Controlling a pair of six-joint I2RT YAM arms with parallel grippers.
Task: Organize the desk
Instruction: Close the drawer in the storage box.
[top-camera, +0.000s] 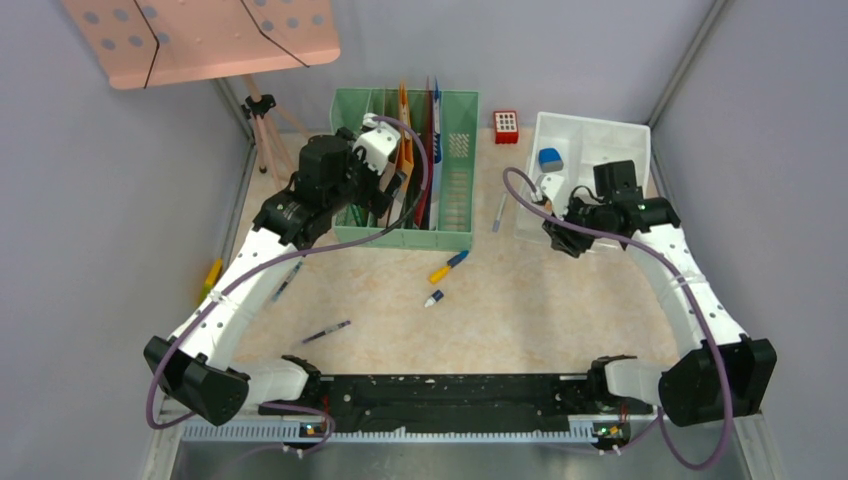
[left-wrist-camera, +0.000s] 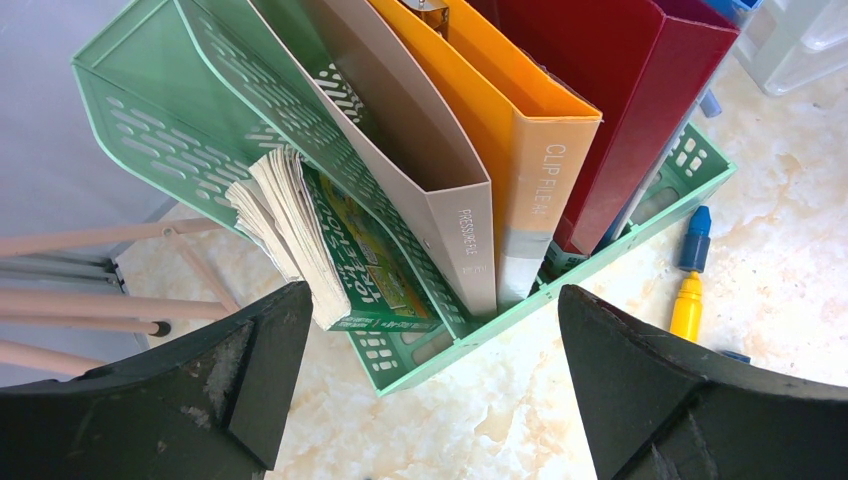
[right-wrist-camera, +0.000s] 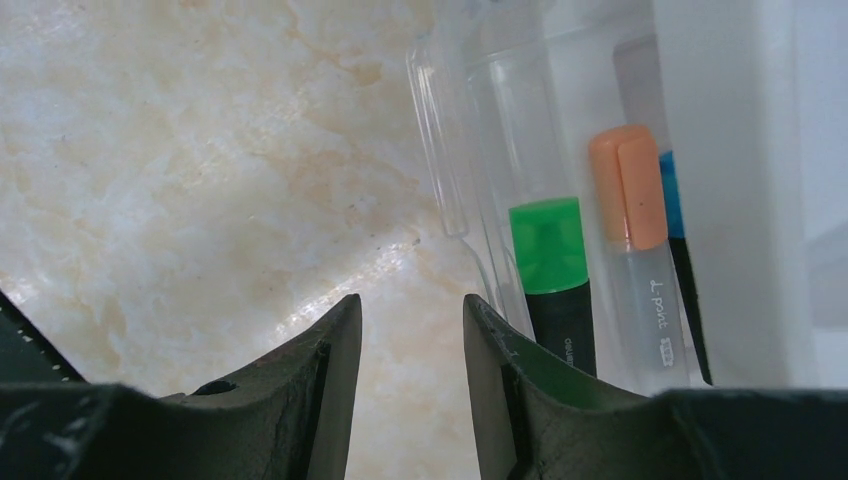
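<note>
The desk (top-camera: 520, 310) is a beige marble top. A green file rack (top-camera: 440, 170) stands at the back with grey, orange and red folders (left-wrist-camera: 520, 150) and a green book (left-wrist-camera: 375, 260) in its left slot. My left gripper (top-camera: 378, 195) hangs over the rack's front left corner. Its jaws stand wide open and empty in the left wrist view (left-wrist-camera: 432, 290). My right gripper (top-camera: 556, 228) is well above the desk at the front left edge of a white tray (top-camera: 630, 135). It is open and empty in the right wrist view (right-wrist-camera: 410, 300).
Loose on the desk are a yellow-blue marker (top-camera: 448, 266), a small white-blue piece (top-camera: 433, 298) and pens (top-camera: 326, 332) (top-camera: 287, 280) (top-camera: 498, 212). A red block (top-camera: 506, 126) stands at the back. The tray holds a green highlighter (right-wrist-camera: 548, 250) and an orange-capped pen (right-wrist-camera: 630, 190). A pink stand (top-camera: 200, 35) is at the back left.
</note>
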